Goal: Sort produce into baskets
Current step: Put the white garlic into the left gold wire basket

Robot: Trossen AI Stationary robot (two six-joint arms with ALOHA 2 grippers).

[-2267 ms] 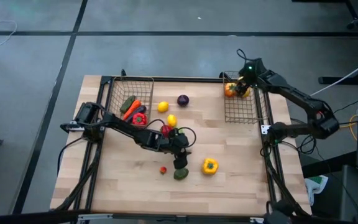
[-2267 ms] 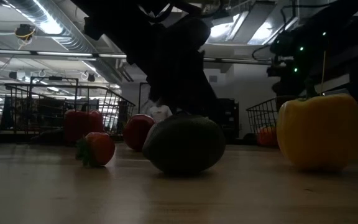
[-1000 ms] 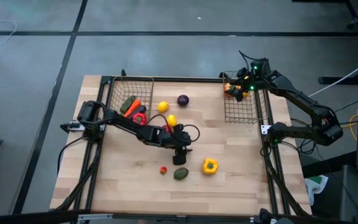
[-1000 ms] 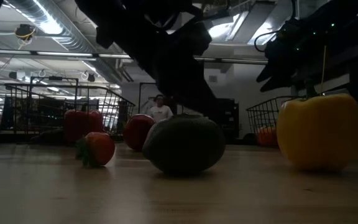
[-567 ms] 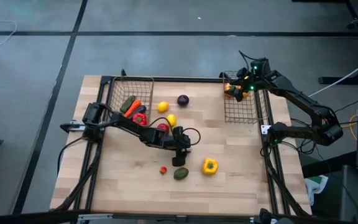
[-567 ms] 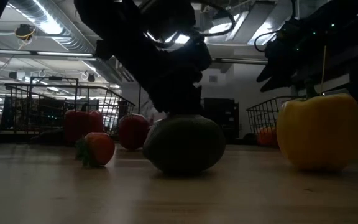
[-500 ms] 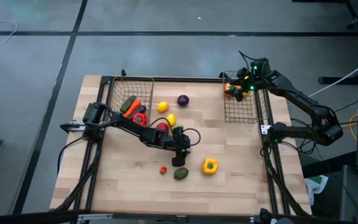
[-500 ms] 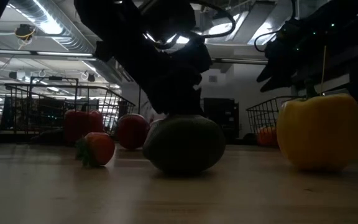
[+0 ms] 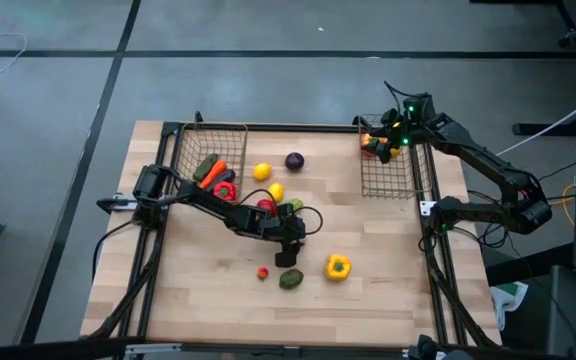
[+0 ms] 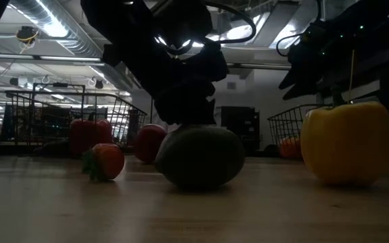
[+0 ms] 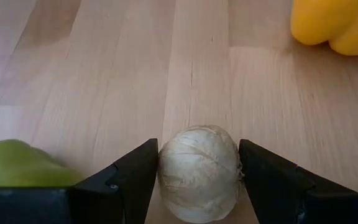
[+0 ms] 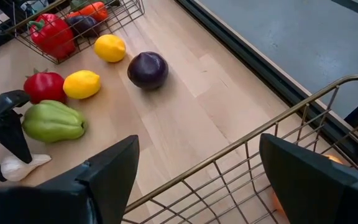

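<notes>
Between the left claw's (image 11: 197, 171) fingers sits a papery white garlic bulb (image 11: 199, 171), pinched.

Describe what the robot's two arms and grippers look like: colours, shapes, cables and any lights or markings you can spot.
Both arms are black and slender, built of jointed segments. The left gripper has two flat, wedge-shaped matte black fingers; a thin black cable loops beside it. The right gripper has the same broad black fingers. Small green lights glow near the right arm's wrist, and black cables trail along that arm. A small white label with dark markings is visible at the right arm's base.
</notes>
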